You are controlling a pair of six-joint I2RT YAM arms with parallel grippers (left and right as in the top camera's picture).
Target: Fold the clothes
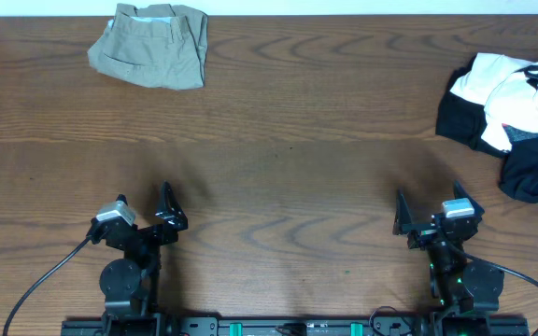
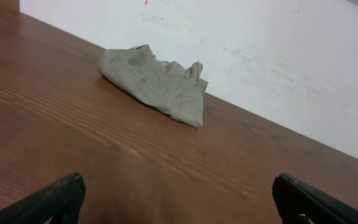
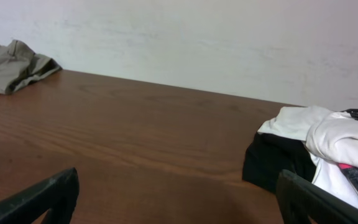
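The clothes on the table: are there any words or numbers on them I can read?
None can be read.
The khaki piece shows no writing.
The black and white pile has dark marks on its white cloth, too blurred to tell if they are letters.

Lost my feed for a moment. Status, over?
Left gripper open, empty. Right gripper open, empty. Khaki piece far left, black-and-white pile far right, neither gripped. Path to both unobstructed.
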